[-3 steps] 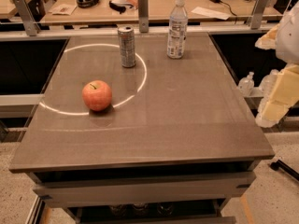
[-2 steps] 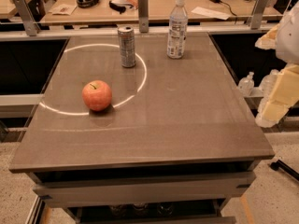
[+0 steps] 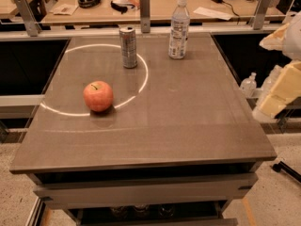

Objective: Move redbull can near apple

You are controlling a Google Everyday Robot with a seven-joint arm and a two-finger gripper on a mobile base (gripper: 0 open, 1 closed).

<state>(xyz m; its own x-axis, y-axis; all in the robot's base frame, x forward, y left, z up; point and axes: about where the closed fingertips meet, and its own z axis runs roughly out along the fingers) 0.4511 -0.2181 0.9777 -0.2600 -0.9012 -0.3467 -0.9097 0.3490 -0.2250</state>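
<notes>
Arm links in pale cream show only at the right edge of the camera view, beyond the right rim of the table, and slant downward. The gripper hangs there beside the table's right side, not over the tabletop. It is open and holds nothing. The redbull can stands upright near the table's far edge, left of centre, at the far arc of a thin white ring on the surface. It is well apart from the gripper, across the table to its left. The apple rests nearer the camera, left of the can and apart from it, just inside the ring's near arc. A clear plastic bottle stands upright to the right of the can, between can and gripper.
</notes>
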